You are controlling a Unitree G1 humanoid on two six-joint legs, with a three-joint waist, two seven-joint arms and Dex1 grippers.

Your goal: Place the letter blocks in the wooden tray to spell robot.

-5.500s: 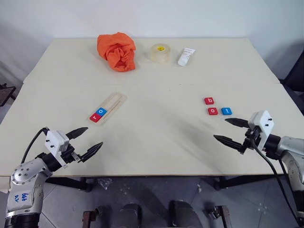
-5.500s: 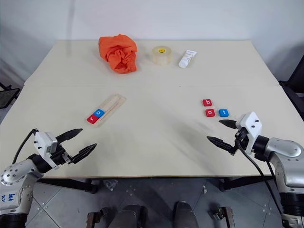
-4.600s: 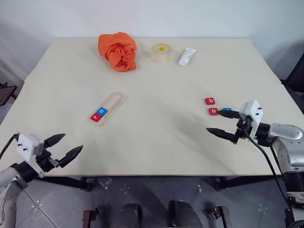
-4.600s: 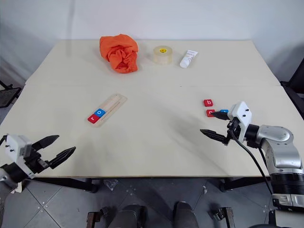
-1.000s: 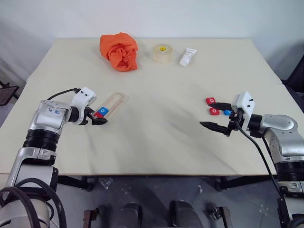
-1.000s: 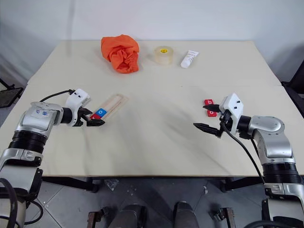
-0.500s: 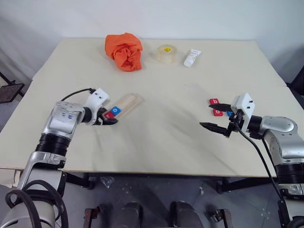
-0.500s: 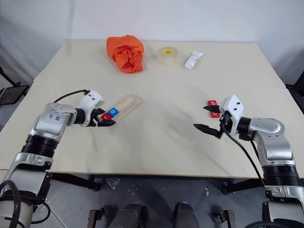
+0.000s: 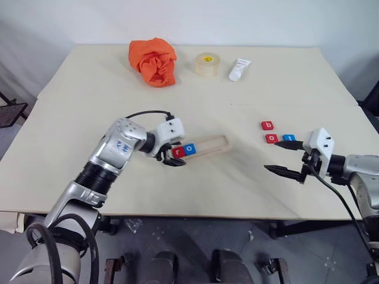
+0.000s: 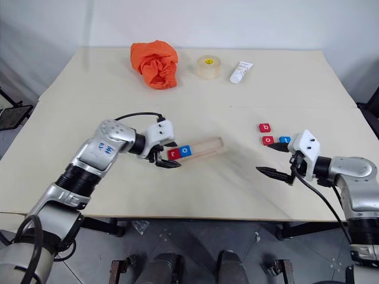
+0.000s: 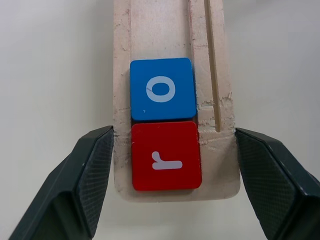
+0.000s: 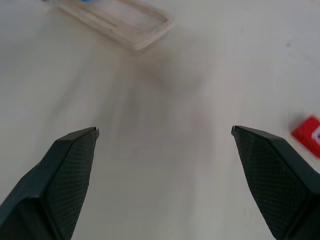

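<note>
Here, left tool point(image 11: 172, 165) clamped on wooden tray point(image 11: 170, 50) end, right tool point(image 9: 284, 157) apart over bare table point(image 9: 195, 183).

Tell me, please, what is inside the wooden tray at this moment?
The wooden tray holds a red r block at its end and a blue o block touching it. The remaining groove is bare. Nothing there is covered.

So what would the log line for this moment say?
left gripper: clamped on wooden tray end | tray: r, o | table: b, o, t | right gripper: open, empty
</note>
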